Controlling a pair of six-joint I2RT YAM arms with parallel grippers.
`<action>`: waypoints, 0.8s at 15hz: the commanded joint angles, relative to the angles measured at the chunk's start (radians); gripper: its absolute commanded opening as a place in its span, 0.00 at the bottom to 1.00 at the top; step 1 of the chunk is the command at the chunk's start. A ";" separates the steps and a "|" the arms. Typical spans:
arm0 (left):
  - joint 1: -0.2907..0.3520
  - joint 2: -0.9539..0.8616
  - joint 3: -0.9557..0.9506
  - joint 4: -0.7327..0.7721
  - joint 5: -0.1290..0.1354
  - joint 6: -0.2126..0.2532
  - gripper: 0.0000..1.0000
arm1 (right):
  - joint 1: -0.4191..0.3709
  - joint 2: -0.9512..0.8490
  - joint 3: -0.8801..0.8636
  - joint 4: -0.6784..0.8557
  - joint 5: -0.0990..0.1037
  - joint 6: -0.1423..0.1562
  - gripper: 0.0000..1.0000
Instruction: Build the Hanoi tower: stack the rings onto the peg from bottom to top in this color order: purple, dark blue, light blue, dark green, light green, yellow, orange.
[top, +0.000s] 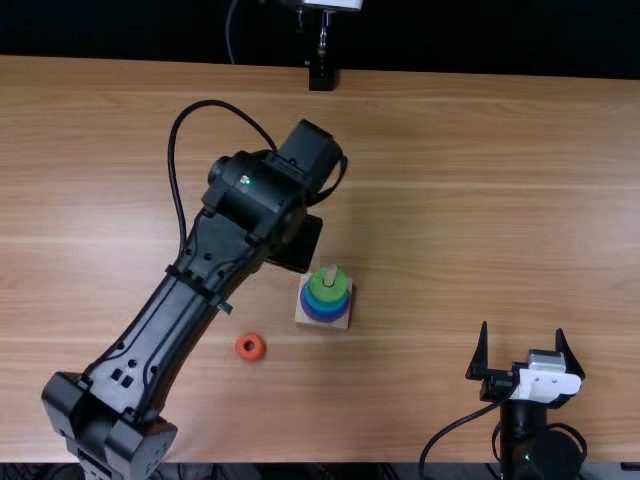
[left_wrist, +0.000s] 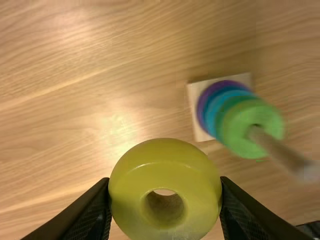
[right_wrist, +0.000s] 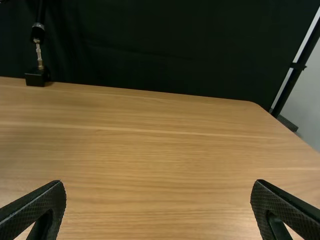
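Yellow ring (left_wrist: 145, 182): one, pinched at its sides high over the tabletop, its hole facing the wrist camera, apart from the stack.
Left gripper (top: 298, 243): two fingers (left_wrist: 85, 215) parted by the ring's width, closed upon the yellow ring from opposite sides; the left arm (top: 215, 250) reaches in from the bottom edge of the top view and bends down near the stack.
Stacked rings: five, threaded in order from the bottom: purple ring (top: 322, 317), dark blue ring, light blue ring (left_wrist: 216, 112), dark green ring (left_wrist: 222, 119) and light green ring (left_wrist: 240, 132).
Peg (top: 331, 272): one, pale and upright, its tip rising through the light green ring.
Square base (top: 303, 312): one, light wood, beneath the five rings and flat on the table, right of the left arm in the top view.
Orange ring (top: 250, 359): one, lying flat on the bare wood, apart from the base, on its left and closer to the table's near edge.
Ring count: seven altogether, with five on the peg, one in a grip and one on the wood.
Right gripper (top: 522, 330): two fingers spread wide, empty, aimed toward the table's far side from the near right part of the top view.
Table (top: 450, 200): one, light brown, its grain running side to side.
Far edge: one small black stand (top: 321, 78) before a dark curtain (right_wrist: 165, 45); one black pole (right_wrist: 298, 66) slants beyond the table's corner.
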 joint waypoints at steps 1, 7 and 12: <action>-0.030 -0.027 0.055 -0.002 -0.003 -0.067 0.00 | -0.005 -0.019 -0.009 0.004 -0.005 0.000 1.00; -0.117 0.016 0.116 -0.002 -0.003 -0.114 0.00 | -0.003 -0.019 -0.009 0.004 -0.005 0.000 1.00; -0.142 0.041 0.115 0.000 -0.003 -0.137 0.00 | -0.005 -0.019 -0.009 0.004 -0.005 0.000 1.00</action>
